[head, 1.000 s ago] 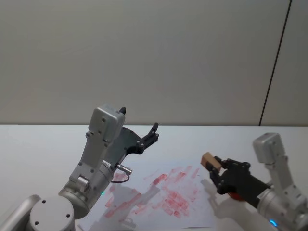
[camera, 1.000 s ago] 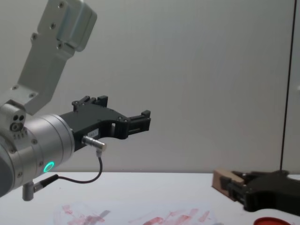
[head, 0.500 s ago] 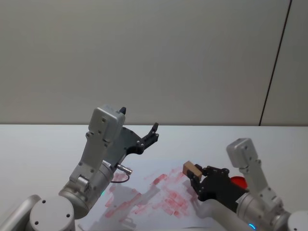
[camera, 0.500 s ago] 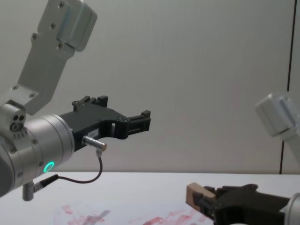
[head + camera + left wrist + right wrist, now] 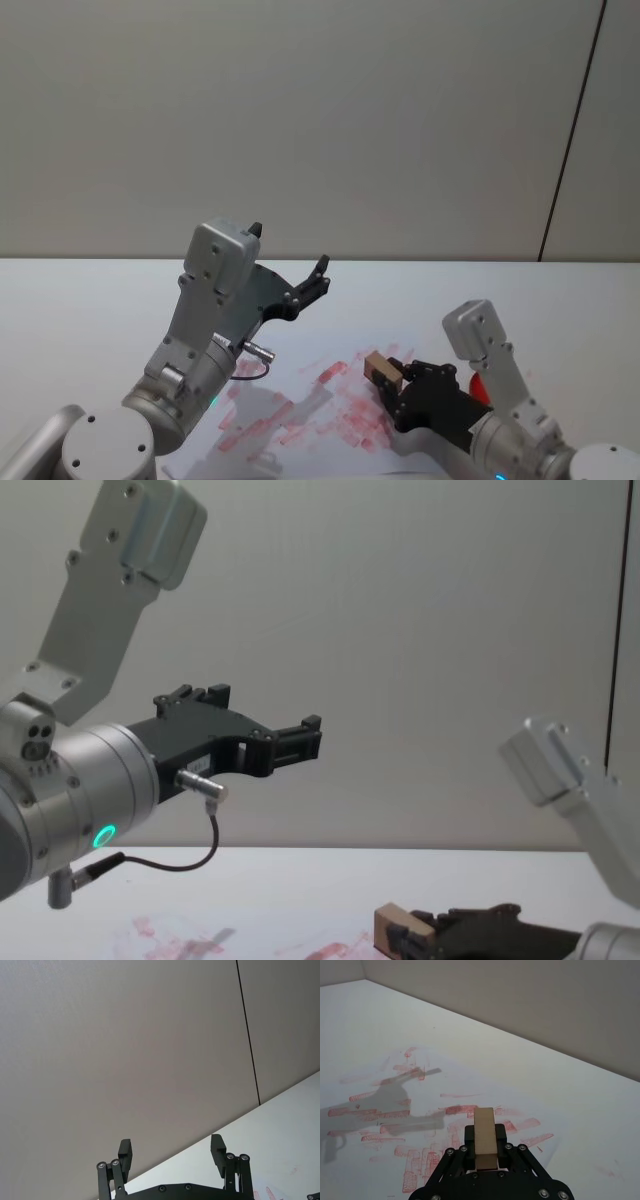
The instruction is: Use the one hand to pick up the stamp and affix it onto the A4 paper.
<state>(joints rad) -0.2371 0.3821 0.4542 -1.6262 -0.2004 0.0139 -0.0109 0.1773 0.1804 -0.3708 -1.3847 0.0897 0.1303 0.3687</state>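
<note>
The right hand (image 5: 393,384) had its fingers shut tight on the stamp (image 5: 484,1135), close over the paper (image 5: 385,1091). Picking up looked done. Pressing the stamp down on the paper was left. The left gripper (image 5: 171,1146) hung open and empty, high over the paper.

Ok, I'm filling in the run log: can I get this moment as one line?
right gripper: shut on stamp | stamp low over A4 paper, contact unclear | left gripper: open, parked aloft

stamp (image 5: 484,1127) end in hand (image 5: 485,1144), ink pad (image 5: 473,384) half-hidden
</note>
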